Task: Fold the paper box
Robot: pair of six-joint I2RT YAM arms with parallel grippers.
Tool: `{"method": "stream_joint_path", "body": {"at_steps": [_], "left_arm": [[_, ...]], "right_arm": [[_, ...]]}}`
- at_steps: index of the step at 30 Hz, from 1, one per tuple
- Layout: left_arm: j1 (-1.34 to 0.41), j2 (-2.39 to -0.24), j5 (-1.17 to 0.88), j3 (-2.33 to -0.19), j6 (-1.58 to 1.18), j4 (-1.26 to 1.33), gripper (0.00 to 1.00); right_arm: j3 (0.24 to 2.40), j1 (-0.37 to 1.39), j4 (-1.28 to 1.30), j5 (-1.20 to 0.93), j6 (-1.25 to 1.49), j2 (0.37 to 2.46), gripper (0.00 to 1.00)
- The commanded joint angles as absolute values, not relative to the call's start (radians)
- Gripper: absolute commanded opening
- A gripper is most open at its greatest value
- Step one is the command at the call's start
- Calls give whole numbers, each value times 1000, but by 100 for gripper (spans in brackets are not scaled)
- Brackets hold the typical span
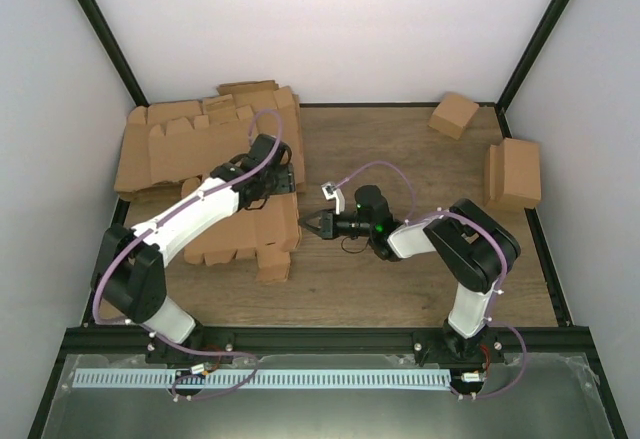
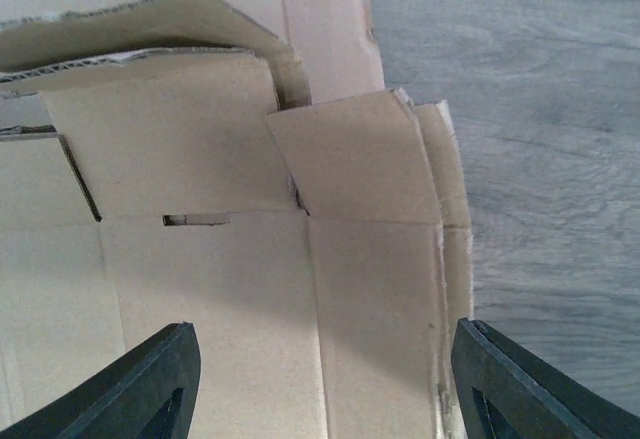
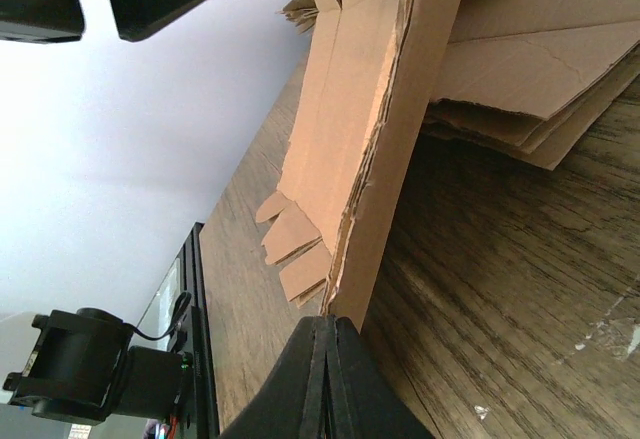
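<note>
- Paper box [image 1: 262,237]: sheet on counter [image 1: 400,279], left of centre, beside pile of blanks [image 1: 170,144].
- Left claw [image 2: 325,344]: wide apart over it, holding nothing.
- Right claw [image 1: 308,223]: closed, tip at its right edge.

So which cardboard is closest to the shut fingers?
The paper box under the left arm: its edge sits at the right fingers. The pile, small box and big box sit farther off.

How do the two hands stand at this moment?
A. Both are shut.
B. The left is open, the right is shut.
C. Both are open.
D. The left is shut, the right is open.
B: the fingers of the left hand stand wide apart over the paper box, while those of the right hand are pressed together.
</note>
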State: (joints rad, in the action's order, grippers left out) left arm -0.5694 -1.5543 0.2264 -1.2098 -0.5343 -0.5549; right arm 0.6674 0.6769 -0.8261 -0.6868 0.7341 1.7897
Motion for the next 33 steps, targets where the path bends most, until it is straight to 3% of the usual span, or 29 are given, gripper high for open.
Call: {"method": "stream_joint_path", "body": {"at_steps": [1, 26, 33], "left_arm": [[-568, -1582, 244, -1243, -507, -528, 72], [-566, -1705, 249, -1310, -456, -540, 71], [-568, -1720, 336, -1336, -443, -626, 52]], "right_arm": [[697, 689, -824, -678, 712, 1771, 1], [711, 690, -817, -683, 705, 1781, 1], [710, 690, -791, -652, 698, 1773, 1]]}}
